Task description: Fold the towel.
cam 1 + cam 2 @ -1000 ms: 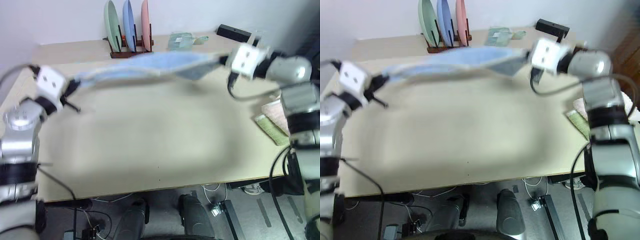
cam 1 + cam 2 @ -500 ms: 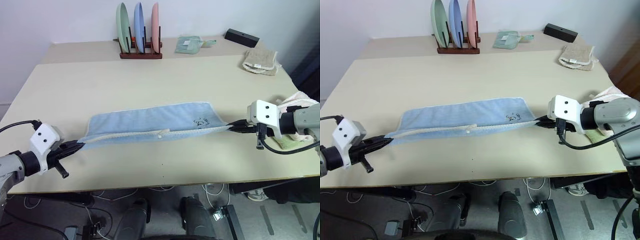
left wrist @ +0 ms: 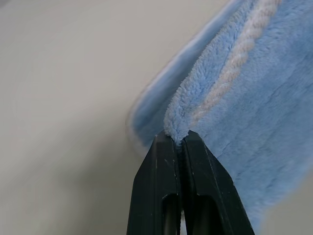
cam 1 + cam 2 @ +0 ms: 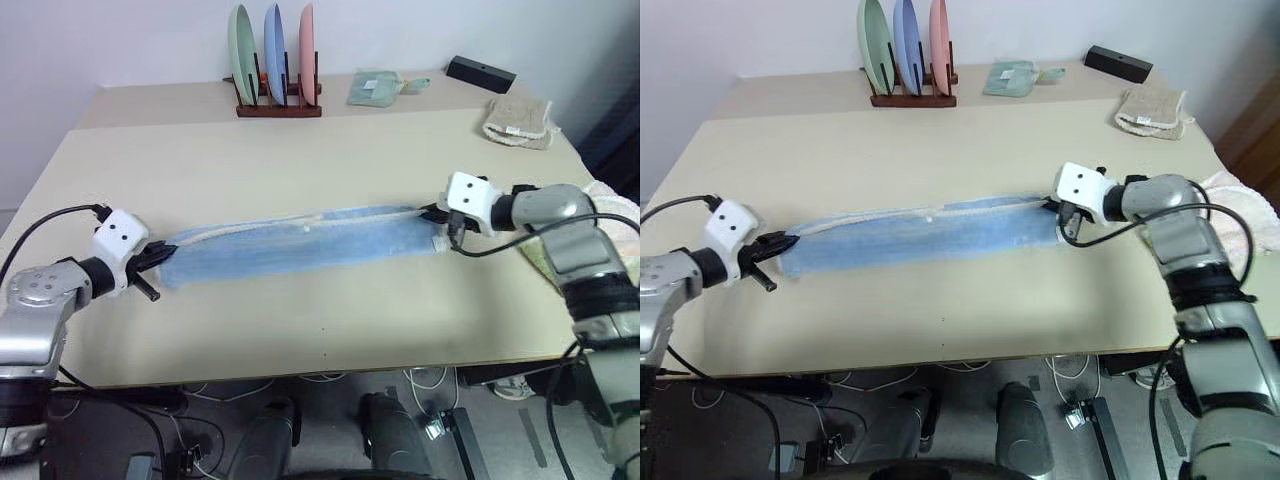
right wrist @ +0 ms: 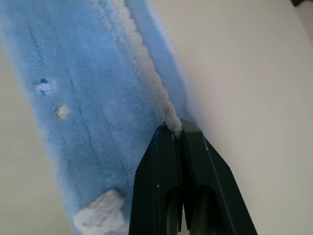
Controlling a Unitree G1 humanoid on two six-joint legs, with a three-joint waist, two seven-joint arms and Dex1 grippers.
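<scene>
The light blue towel [image 4: 300, 243] lies on the table [image 4: 300, 320] as a long narrow strip, doubled lengthwise, its cream trim running along the far edge. My left gripper [image 4: 163, 253] is shut on the towel's left end. In the left wrist view, the black fingers [image 3: 166, 161] pinch a fluffy fold of the towel [image 3: 244, 98] beside the trim. My right gripper [image 4: 432, 212] is shut on the right end at the far corner. In the right wrist view, its fingers [image 5: 161, 161] clamp the cream trim of the towel [image 5: 93, 98], with a small white label nearby.
A wooden rack with three upright plates [image 4: 275, 60] stands at the back. A green cloth [image 4: 375, 87], a black box [image 4: 481, 73] and a beige knitted cloth [image 4: 520, 120] lie at the back right. A cream-pink towel [image 4: 615, 205] sits at the right edge.
The towel, first stretched in the air, came down onto the table. Both grippers then carried the trimmed edge away from me, laying the towel over itself lengthwise.
</scene>
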